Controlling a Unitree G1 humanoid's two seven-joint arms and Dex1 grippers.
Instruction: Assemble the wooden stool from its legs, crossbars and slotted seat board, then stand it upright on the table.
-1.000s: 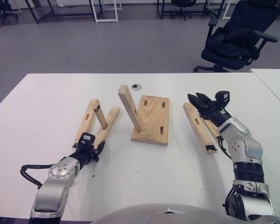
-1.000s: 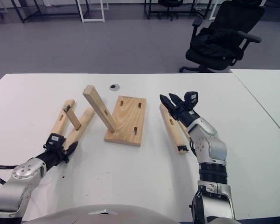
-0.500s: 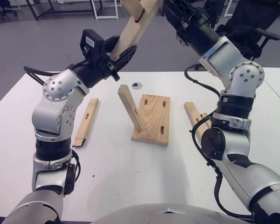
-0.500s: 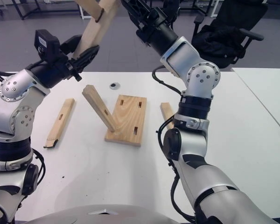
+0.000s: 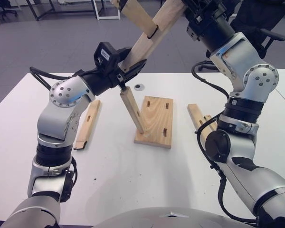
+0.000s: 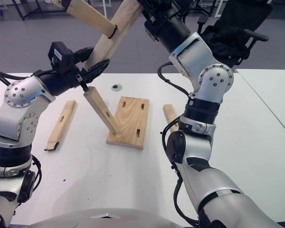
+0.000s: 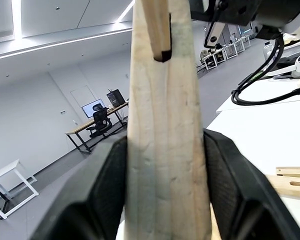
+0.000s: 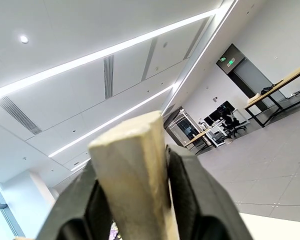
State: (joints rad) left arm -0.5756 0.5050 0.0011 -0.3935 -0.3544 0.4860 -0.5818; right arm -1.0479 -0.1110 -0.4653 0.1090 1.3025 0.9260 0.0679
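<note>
Seat board (image 5: 157,121) is seen flat on the table (image 5: 133,180), a slanted leg (image 5: 132,108) rising from its slot. Above, a raised leg (image 5: 157,28) with crossbar (image 5: 137,16) fitted is pinched low by the left gripper (image 5: 132,58) and high by the right gripper (image 8: 135,190).

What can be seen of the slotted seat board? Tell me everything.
The seat board is a pale, grained wooden rectangle lying flat on the white table. Three open rectangular slots show; a wooden leg stands tilted from its near left corner. No jaws touch it.
</note>
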